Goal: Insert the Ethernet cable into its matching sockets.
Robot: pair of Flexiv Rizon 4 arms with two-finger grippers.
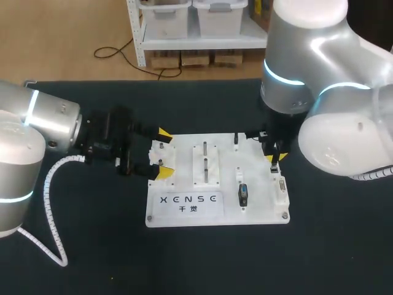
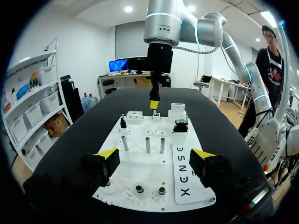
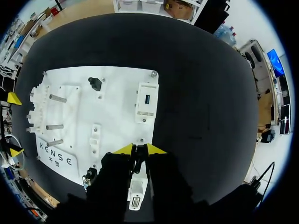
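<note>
The Ethernet cable [image 3: 138, 161] shows to you only as a slim dark piece pinched between the yellow tips of your right gripper [image 3: 140, 149]. The gripper is clenched on it from both sides with barely a gap. How far the cable runs back inside the gripper cannot be told. In the head view this gripper hangs just right of the frame's centre, over the right edge of the white board [image 1: 264, 209]. Directly under its fingers sits a white socket block [image 3: 137, 189]. Ahead of it, along the same edge, is a second white block [image 3: 146, 100] with a small blue port. Your left gripper [image 1: 163, 153] is left of centre in the head view. It is released, its two yellow tips well apart and straddling the board's left edge. The board lies flat on the dark surface [image 1: 92, 246] in the middle of the frame. Upright metal posts [image 1: 204, 161] stand near the board's middle, and a black connector [image 1: 243, 195] sits to their right. A small black plug [image 1: 236, 140] stands near the board's upper edge.
</note>
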